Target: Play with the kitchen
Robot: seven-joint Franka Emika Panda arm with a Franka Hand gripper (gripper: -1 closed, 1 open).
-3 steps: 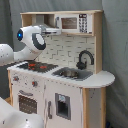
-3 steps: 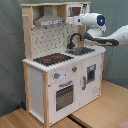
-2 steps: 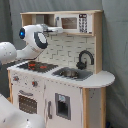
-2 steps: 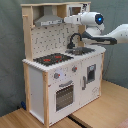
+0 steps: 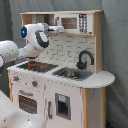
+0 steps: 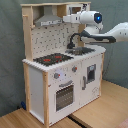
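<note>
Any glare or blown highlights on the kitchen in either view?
First exterior view: even soft light, no glare on the white-and-wood toy kitchen; black tap stays readable. Second exterior view: brighter white front panels, not clipped; mild shadow under the grey hood.

The white arm [image 5: 15, 50] enters from the first exterior view's left and the second exterior view's right, its rounded wrist joint [image 6: 94, 17] with a blue light raised high, the forearm stretching level toward the end effector [image 6: 69, 18], fingers unclear.
</note>
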